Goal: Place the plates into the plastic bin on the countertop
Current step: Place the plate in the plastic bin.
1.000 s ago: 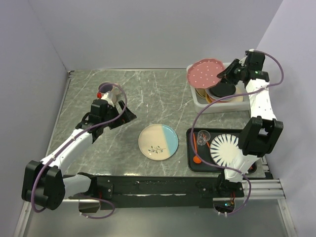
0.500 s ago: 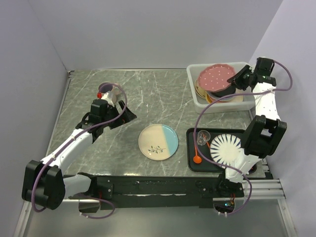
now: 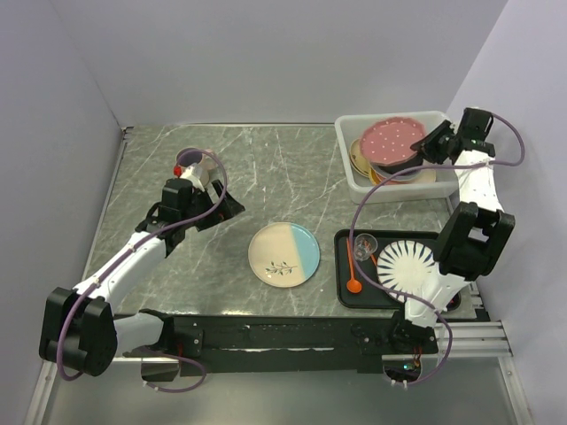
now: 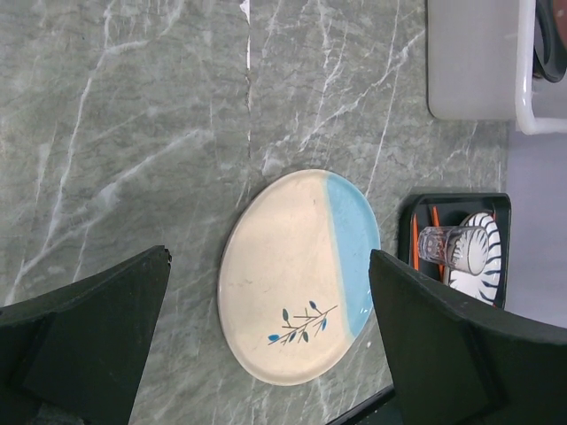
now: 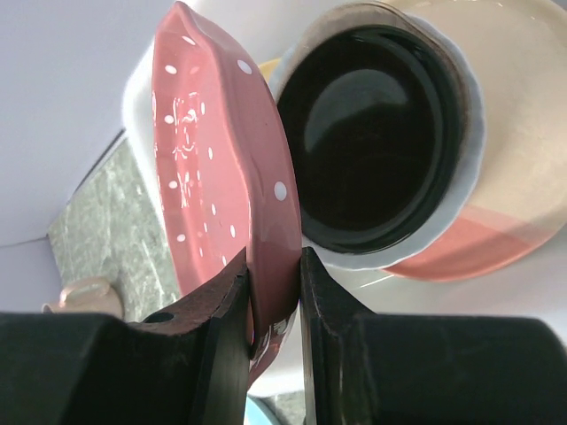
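Little can go wrong on the left. On the right, the pink white-dotted plate [image 3: 390, 140] hangs tilted, pinched by its rim alone, over the stack in the translucent white plastic bin [image 3: 381, 117] — I judge it could slip, or clatter onto the black dish [image 5: 372, 150]. My left gripper [image 3: 213, 205] gapes wide and empty near the round cream-and-blue sprig plate [image 3: 283, 254] on the grey-green marble countertop [image 3: 292, 168]. My right gripper [image 5: 275, 266] is clamped narrow on that pink rim.

I find no writing, label, brand or number to read in any of my views. The cream-and-blue round ceramic plate [image 4: 299, 289] carries only a painted sprig, and the pink round ceramic plate [image 5: 221, 168] only white dots.
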Controlling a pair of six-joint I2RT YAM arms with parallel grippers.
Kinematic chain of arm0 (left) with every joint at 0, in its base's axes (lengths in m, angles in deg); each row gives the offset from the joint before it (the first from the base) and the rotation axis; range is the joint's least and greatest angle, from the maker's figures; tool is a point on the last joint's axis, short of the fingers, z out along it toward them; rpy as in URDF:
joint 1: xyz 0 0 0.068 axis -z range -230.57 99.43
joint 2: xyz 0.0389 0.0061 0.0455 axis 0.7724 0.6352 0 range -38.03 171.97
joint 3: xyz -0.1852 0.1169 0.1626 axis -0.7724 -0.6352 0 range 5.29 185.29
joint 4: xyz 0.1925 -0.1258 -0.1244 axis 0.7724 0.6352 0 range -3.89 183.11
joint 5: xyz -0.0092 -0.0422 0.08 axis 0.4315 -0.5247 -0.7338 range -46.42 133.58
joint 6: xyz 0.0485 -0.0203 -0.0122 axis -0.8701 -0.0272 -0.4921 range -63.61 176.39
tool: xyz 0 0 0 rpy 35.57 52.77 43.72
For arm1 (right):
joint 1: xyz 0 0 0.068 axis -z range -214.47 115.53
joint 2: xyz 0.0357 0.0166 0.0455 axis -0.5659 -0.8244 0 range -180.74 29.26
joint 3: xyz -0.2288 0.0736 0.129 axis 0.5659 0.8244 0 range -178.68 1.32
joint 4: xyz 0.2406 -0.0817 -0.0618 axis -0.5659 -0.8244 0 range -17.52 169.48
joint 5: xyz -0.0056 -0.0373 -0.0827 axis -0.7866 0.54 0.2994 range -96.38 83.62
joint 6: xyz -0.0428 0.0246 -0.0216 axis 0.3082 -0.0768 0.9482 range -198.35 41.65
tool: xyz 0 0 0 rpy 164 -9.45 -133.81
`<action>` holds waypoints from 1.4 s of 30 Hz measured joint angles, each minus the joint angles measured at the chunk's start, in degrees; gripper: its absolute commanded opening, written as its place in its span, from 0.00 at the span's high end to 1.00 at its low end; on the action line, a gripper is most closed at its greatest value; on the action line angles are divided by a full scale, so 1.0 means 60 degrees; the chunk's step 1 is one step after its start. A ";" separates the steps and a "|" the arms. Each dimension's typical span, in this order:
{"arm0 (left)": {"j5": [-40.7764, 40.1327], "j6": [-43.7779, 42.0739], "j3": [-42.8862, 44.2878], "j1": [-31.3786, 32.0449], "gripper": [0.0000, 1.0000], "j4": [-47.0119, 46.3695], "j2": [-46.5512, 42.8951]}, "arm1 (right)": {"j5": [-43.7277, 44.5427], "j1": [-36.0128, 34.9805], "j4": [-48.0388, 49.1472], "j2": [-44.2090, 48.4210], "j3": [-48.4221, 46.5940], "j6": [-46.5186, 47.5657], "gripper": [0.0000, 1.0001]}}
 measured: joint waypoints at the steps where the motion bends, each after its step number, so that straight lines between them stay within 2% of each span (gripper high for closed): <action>1: 0.0004 0.0000 -0.0018 0.0000 0.01 -0.0040 0.0000 | 0.0004 0.0022 0.0022 -0.0117 0.0022 0.0000 1.00; 16: 0.0095 0.0000 -0.0222 -0.0066 0.01 -0.0109 0.0251 | 0.0342 0.0495 0.0535 -0.0863 0.0455 -0.0076 1.00; 25: 0.0106 -0.0004 -0.0288 -0.0113 0.01 -0.0113 0.0280 | 0.0495 0.0557 0.0736 -0.1115 0.0455 -0.0164 0.93; 29: 0.0106 -0.0004 -0.0382 -0.0157 0.01 -0.0106 0.0280 | 0.0554 0.0557 0.0732 -0.1122 0.0455 -0.0171 0.74; 30: 0.0106 -0.0004 -0.0401 -0.0164 0.01 -0.0109 0.0280 | 0.0579 0.0557 0.0732 -0.1122 0.0455 -0.0175 0.65; 42: 0.0113 0.0000 -0.0532 -0.0226 0.01 -0.0146 0.0280 | 0.1348 0.0554 0.0958 -0.1035 0.0969 -0.0182 0.29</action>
